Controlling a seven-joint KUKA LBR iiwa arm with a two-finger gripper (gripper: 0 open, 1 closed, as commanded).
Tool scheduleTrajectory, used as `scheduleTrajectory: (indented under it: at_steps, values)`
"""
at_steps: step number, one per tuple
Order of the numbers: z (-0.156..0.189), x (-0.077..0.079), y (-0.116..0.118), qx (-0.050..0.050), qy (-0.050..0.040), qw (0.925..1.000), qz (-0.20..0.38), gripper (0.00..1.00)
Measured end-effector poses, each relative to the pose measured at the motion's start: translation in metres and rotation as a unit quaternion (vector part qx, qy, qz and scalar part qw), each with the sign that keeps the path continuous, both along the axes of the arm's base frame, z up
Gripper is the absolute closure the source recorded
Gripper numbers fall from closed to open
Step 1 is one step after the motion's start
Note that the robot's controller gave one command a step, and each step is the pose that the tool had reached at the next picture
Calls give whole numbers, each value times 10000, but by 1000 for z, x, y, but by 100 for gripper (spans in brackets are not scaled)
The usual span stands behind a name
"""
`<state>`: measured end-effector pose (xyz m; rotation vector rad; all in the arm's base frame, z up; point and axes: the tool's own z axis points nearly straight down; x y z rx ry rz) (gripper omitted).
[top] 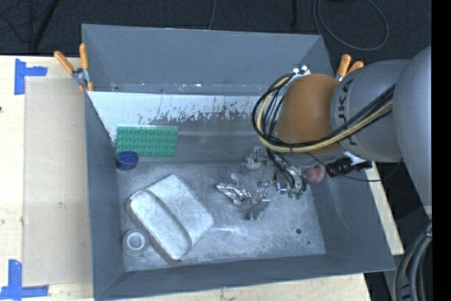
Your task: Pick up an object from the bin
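Note:
My gripper (pixel 255 208) reaches down to the bin floor right of the middle, under the arm's orange cover. A small crumpled silvery thing (pixel 232 190) lies just to its left, touching or nearly touching the gripper's tip. I cannot make out whether that thing is between the jaws. A pale grey rounded block (pixel 169 215) lies further left on the floor, well apart from the gripper.
A green studded plate (pixel 146 141) leans at the back left wall, with a blue cap (pixel 127 161) just below it. A clear ring (pixel 135 242) sits in the front left corner. A small pinkish thing (pixel 315 173) shows at the right, by the arm.

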<state>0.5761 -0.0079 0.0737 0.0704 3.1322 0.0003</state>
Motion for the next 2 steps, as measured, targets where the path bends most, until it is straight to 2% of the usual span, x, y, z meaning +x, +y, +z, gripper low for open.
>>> scheduleTrajectory:
  at_steps: [1,2]
  values:
    - [0,0,-1,4,25,10000,3,100]
    - [142,-1,5,-2,-1,9998,178,100]
